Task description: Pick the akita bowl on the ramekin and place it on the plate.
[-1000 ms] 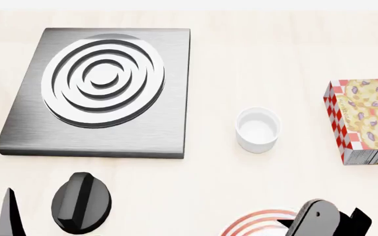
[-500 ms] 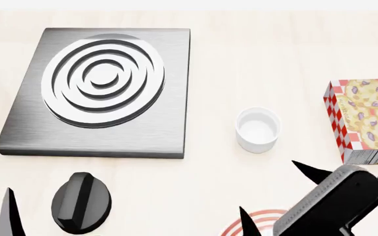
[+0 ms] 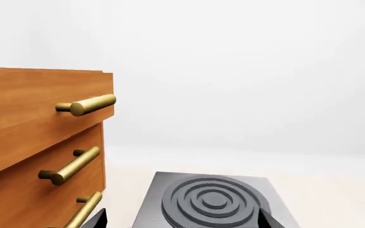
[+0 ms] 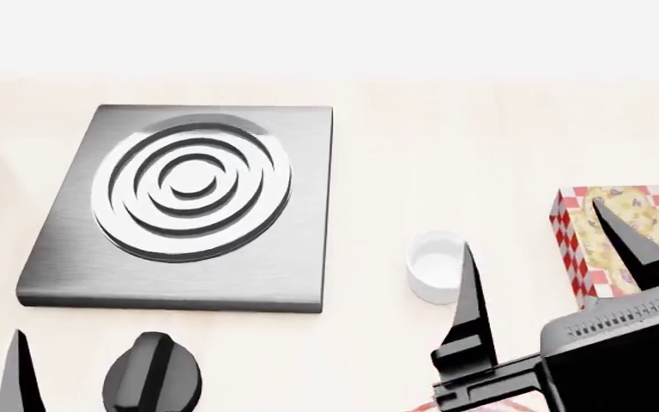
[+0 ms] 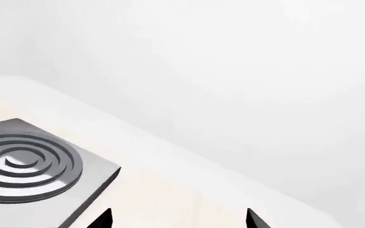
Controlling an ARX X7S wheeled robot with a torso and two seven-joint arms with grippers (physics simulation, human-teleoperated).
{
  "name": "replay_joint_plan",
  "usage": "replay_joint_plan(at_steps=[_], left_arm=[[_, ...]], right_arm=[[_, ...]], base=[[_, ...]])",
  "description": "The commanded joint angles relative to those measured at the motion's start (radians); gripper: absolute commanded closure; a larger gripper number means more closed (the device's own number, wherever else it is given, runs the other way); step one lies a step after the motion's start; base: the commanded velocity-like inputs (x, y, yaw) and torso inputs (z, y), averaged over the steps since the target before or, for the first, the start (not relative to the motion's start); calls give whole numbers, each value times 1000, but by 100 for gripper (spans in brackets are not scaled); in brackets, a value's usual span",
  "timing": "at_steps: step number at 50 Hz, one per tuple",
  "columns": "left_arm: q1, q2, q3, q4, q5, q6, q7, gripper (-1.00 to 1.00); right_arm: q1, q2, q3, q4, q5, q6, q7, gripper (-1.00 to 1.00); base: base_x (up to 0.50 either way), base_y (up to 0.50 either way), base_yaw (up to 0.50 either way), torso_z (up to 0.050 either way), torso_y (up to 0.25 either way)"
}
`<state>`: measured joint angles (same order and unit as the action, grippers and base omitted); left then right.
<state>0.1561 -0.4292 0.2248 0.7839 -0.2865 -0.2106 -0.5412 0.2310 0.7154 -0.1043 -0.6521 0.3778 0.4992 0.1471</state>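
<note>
The ramekin (image 4: pixel 435 266), a small white cup, stands empty on the pale table to the right of the stove. The akita bowl is out of view. Only a red-ringed sliver of the plate (image 4: pixel 419 408) shows at the head view's bottom edge, beneath the right arm. My right gripper (image 4: pixel 547 257) hovers open just right of the ramekin; one fingertip (image 4: pixel 467 283) overlaps the cup's right side, the other sits over the box. It holds nothing, and its wrist view (image 5: pixel 178 219) shows bare table between the tips. My left gripper (image 3: pixel 181 221) is open and empty in front of the stove.
A grey stove plate (image 4: pixel 295 257) with a ringed burner fills the left middle, its black knob (image 4: pixel 152 373) in front. A red-checked cookie box (image 4: pixel 587 249) lies at the right. A wooden drawer cabinet (image 3: pixel 36 142) with brass handles stands left of the stove.
The right gripper has risen from the bottom edge and moved farther onto the table, beside the ramekin, with its fingers spread. The head view has tilted, so everything sits lower in it.
</note>
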Motion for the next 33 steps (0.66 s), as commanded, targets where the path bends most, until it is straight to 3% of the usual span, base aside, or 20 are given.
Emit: replay_joint_plan(at_steps=[1,33], left_arm=[[-1,-5,1,3,1,1,-2,-100],[4,-18,5,9,0,13,-4,-100]], right_arm=[[-32,-65,42,24,-32,-117,54,-100],[-148,-138,139,53,-26,-389,60,-100]], base=[[0,0,0,0,250],[0,0,0,0,250]])
